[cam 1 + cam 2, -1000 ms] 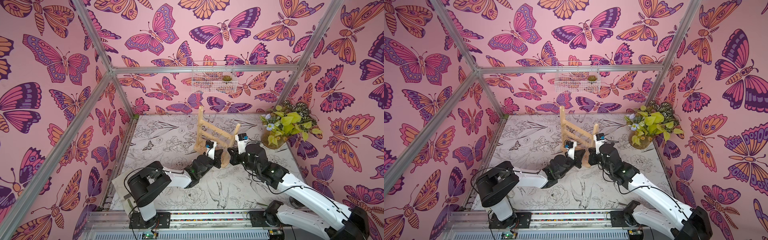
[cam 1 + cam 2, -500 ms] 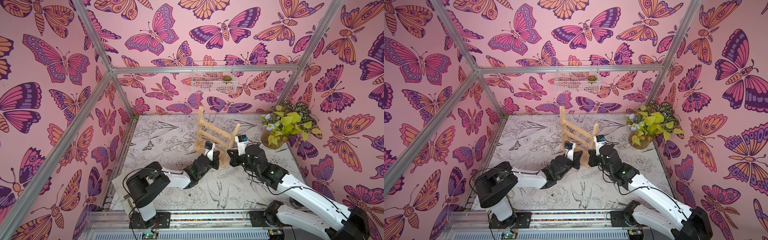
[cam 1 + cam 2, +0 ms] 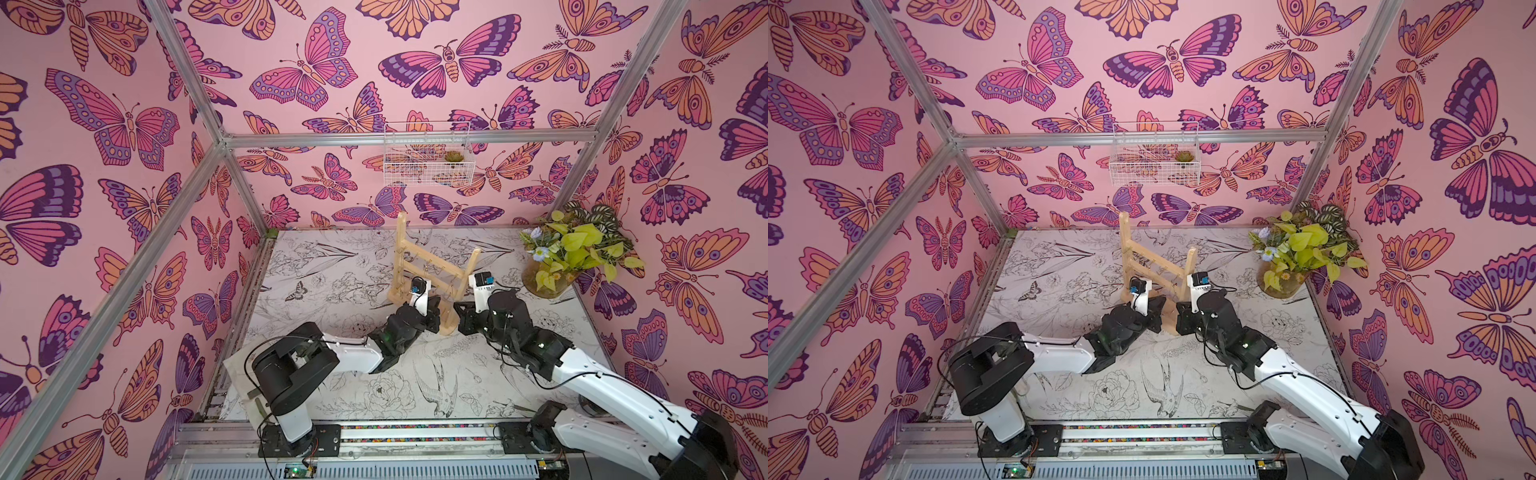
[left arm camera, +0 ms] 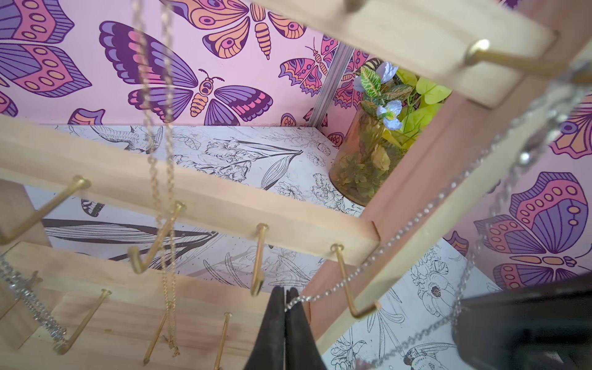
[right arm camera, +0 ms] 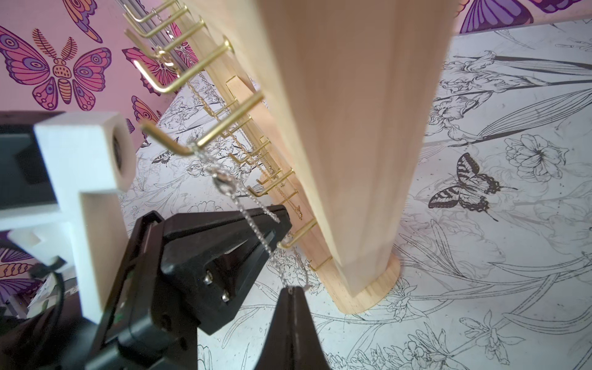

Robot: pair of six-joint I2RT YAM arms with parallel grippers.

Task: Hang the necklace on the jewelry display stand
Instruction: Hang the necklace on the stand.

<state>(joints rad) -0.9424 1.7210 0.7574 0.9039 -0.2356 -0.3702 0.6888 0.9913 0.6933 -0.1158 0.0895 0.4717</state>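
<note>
The jewelry display stand [image 3: 432, 266] [image 3: 1156, 266] is a pale wooden rack with gold hooks, standing mid-table in both top views. My left gripper [image 3: 435, 311] [image 4: 286, 293] and right gripper [image 3: 459, 321] [image 5: 293, 290] flank its near end. Each is shut on the necklace [image 4: 400, 230] [image 5: 253, 224], a thread-thin chain that looks silvery here. In the right wrist view the chain drapes over a gold hook [image 5: 179, 144], and its clasp [image 5: 221, 185] hangs just below the hook. The necklace is too fine to show in the top views.
A vase of flowers [image 3: 552, 278] stands at the back right. A white wire basket [image 3: 428, 158] hangs on the back wall. A gold chain [image 4: 157, 179] and a short silvery chain [image 4: 32, 304] hang from other hooks on the rack.
Both grippers stay shut by the stand's near end. The left wrist has shifted only slightly; the right arm has also shifted slightly.
</note>
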